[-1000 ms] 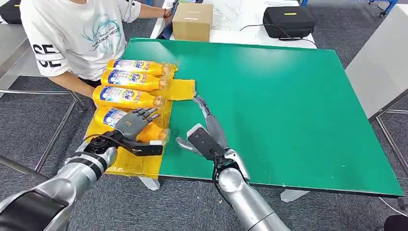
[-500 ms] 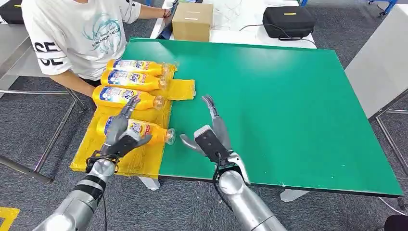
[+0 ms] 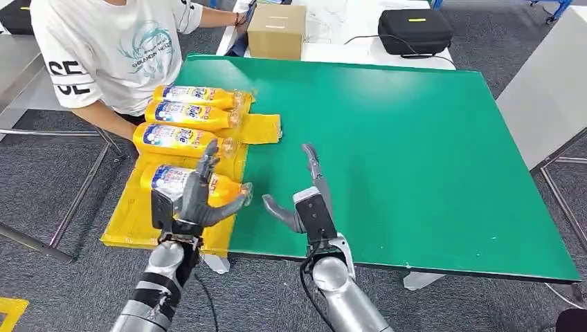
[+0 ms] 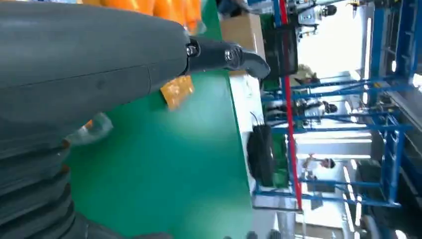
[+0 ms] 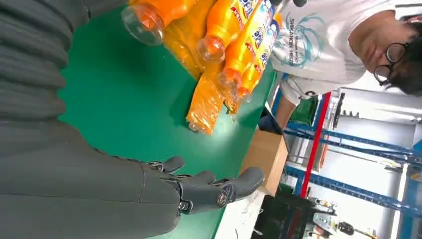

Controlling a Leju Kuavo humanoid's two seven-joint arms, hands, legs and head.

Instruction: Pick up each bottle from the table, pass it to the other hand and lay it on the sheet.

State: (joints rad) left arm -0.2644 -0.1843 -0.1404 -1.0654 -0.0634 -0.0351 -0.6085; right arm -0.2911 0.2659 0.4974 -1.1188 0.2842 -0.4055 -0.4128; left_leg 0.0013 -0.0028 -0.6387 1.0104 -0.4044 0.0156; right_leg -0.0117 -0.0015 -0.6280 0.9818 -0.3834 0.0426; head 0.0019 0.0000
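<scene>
Fingers (image 3: 205,166) of the left hand (image 3: 188,200) spread wide above the nearest orange plastic bottle (image 3: 173,181), empty; the right hand (image 3: 310,197) is held up, fingers apart, over the green counter (image 3: 415,152). Four such bottles lie in a row on the yellow plastic sheet (image 3: 135,221) at the counter's left edge, beside a person in a white shirt (image 3: 111,48). Beyond stand a cardboard box (image 3: 277,31) and a black case (image 3: 414,29); grey carpet (image 3: 41,173) surrounds. From the left wrist, blue racking (image 4: 388,124) lines the room. From the right wrist, bottle mouths face the green.
</scene>
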